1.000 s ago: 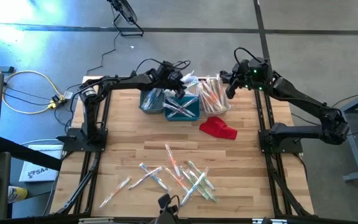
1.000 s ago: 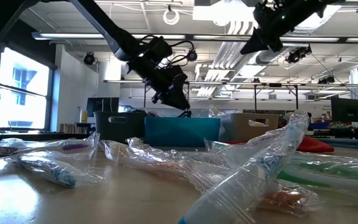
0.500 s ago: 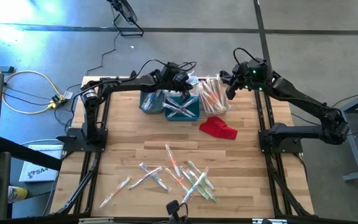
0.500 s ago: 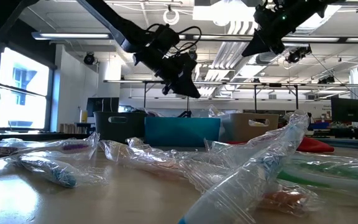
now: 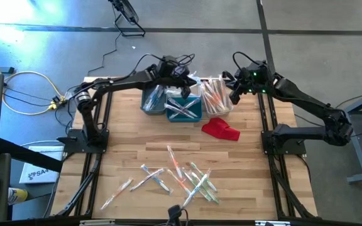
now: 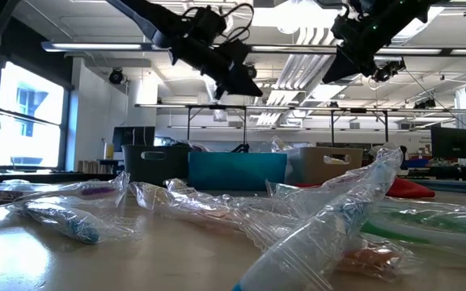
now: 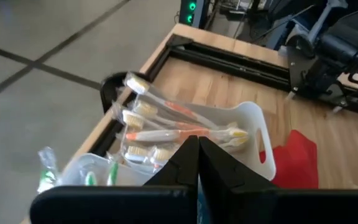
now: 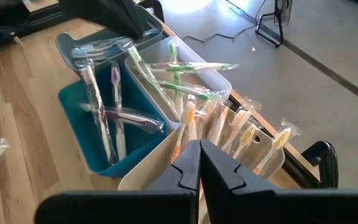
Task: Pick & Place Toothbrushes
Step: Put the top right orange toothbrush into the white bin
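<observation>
Both arms are hanging over the bins [image 5: 181, 103]: left end effector [image 5: 182, 74] clenched, holding nothing, right end effector [image 5: 234, 97] clenched too; toothbrushes [image 5: 184, 179] are lying on the surface [image 5: 137, 141].

Wooden table [image 5: 250, 182]: bins [image 5: 183, 108] at far edge, red cloth [image 5: 220, 130], loose wrapped toothbrushes [image 5: 181, 179] near front.

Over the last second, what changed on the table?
The left tool rose from just above the teal bin and closed, with nothing visible in it. The right tool, shut, barely shifted above the white bin. The bins, the red cloth and the loose toothbrushes near the front edge stayed put.
</observation>
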Controlling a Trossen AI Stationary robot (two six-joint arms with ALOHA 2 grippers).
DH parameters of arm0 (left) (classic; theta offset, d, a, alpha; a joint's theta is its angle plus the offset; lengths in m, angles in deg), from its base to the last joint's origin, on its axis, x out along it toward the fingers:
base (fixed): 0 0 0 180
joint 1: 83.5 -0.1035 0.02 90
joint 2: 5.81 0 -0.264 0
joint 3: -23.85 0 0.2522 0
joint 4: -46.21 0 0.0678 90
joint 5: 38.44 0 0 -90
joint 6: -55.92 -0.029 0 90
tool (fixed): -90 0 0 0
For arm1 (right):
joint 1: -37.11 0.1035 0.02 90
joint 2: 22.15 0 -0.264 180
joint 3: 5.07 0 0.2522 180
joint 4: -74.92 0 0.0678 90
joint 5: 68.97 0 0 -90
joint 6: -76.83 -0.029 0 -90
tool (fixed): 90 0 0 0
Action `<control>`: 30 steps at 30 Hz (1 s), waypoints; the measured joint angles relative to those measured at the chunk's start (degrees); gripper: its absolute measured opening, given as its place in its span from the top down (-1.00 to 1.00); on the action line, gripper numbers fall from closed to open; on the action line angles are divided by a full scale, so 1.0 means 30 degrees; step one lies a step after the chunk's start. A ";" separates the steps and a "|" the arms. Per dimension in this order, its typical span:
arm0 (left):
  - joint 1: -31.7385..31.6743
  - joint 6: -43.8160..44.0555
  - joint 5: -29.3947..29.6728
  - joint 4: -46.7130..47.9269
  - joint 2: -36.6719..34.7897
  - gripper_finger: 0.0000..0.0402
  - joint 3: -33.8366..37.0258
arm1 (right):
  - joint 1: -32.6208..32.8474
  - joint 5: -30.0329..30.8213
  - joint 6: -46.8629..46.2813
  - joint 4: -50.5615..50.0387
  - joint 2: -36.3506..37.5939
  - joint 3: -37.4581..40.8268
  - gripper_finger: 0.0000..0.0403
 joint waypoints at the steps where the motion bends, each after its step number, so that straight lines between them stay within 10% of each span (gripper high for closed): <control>1: 0.0000 -0.0138 0.0009 0.0082 -0.0239 0.95 0.0007 | 0.0000 -0.0002 0.0000 -0.0028 0.0000 0.0000 0.99; 30: 0.4887 -0.0979 0.1847 0.5603 -0.3266 0.99 0.0029 | 0.0951 -0.1925 -0.2084 0.0003 0.0000 0.0000 0.99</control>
